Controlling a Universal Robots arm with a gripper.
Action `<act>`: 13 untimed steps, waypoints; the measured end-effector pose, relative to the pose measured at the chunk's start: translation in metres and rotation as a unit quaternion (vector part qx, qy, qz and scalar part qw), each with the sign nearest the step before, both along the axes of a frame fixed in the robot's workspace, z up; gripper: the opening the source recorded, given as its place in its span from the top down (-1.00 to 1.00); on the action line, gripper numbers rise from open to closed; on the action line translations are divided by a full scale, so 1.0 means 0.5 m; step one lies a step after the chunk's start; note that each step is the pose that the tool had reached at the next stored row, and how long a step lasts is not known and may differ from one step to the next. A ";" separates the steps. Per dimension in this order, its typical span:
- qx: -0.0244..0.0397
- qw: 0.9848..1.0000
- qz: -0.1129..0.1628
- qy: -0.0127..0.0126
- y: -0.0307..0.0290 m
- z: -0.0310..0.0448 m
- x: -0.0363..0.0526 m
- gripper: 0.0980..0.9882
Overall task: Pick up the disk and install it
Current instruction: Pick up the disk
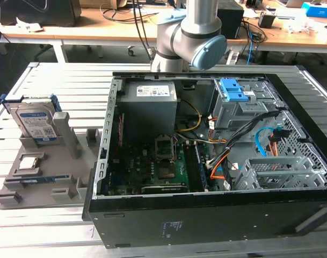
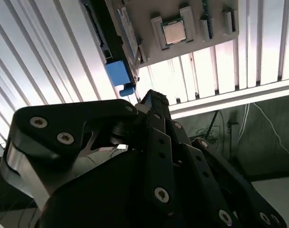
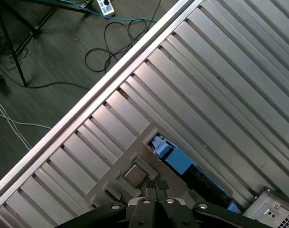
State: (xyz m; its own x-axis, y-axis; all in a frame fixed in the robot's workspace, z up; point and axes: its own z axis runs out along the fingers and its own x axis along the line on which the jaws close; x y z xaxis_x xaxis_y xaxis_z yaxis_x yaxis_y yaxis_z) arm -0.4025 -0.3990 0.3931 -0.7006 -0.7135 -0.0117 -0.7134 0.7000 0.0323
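The disk [image 1: 36, 121] stands on edge in a slot at the far end of a grey parts holder [image 1: 72, 177], at the exterior view's left. It is silver, with a white-and-blue label and a blue bracket around it. In the first wrist view the disk [image 3: 178, 161] shows edge-on with its blue bracket end, just beyond my gripper [image 3: 156, 186], which hangs high above the holder. Its fingertips rest together with nothing between them. In the second wrist view the disk's blue bracket [image 2: 118, 73] lies just past the gripper [image 2: 153, 100].
An open black computer case [image 1: 206, 215] lies on the slatted metal table [image 1: 56, 236], with a grey drive bay and blue latch [image 1: 233, 94] at its far right. A processor chip [image 1: 28, 163] sits on the holder. The floor beside the table [image 3: 49, 57] carries loose cables.
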 end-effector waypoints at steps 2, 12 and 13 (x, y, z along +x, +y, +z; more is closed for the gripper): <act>0.000 1.000 0.020 0.000 0.000 0.000 0.000 0.98; 0.000 0.995 0.104 0.000 0.000 0.000 0.000 0.98; 0.000 0.994 0.110 0.000 0.000 0.000 0.000 0.98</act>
State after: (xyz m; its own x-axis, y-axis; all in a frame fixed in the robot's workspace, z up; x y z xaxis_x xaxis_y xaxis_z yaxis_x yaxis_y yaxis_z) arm -0.4026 -0.3989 0.3931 -0.5281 -0.8491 -0.0113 -0.8489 0.5276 0.0319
